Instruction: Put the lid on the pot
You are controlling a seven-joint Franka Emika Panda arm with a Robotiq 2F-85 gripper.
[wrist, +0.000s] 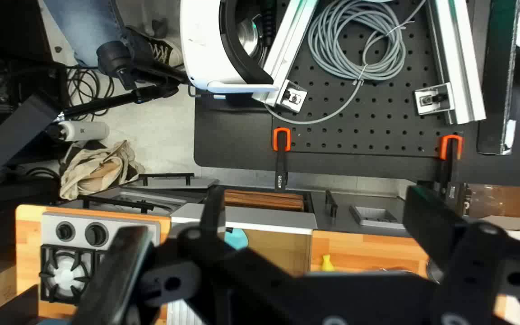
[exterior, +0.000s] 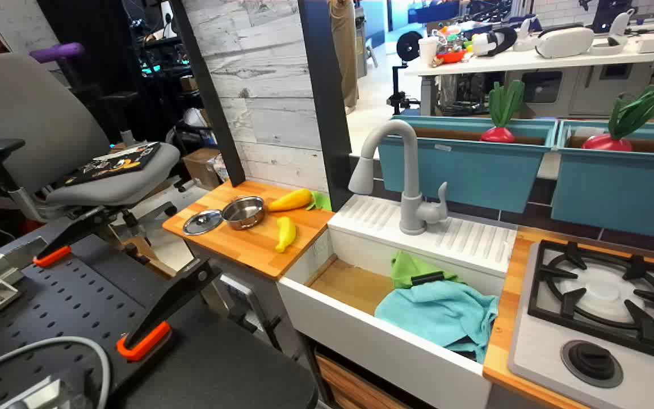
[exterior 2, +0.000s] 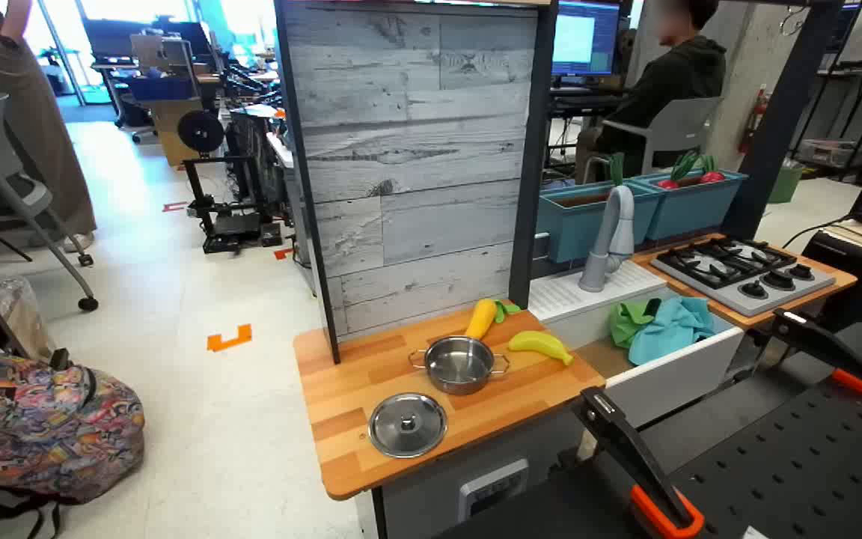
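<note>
1. In the wrist view we find the black two-fingered gripper [wrist: 312,203] released: its dark fingers [wrist: 431,221] stand wide apart, and through the gap we see the scene below.
2. We see it well apart from the orange-brown wooden worktop [wrist: 368,250] and from everything lying there.
3. The wrist hangs above the scene, its camera facing down over the long white sink [wrist: 269,221] and the flat black tabletop [wrist: 237,140]; how the arm's joints are bent we cannot tell.
4. In both exterior views we see the small, flat, round silver-grey metal lid [exterior 2: 407,425] lying knob-up on the worktop, just left of the small, round, shiny silver metal pot [exterior 2: 459,367] and a little nearer.
5. The pot stands upright and uncovered, and we make out a thin handle on either side of it.
6. Right of the pot we see the curved yellow toy banana [exterior 2: 541,346]; beyond the pot, on its far side, lies the long yellow toy vegetable [exterior 2: 481,318] with green leaves.
7. Farther right, in an exterior view, the sink holds the crumpled green cloth [exterior: 412,267] and the crumpled light-blue cloth [exterior: 440,312]; behind them we see the arched grey tap [exterior: 410,176].
</note>
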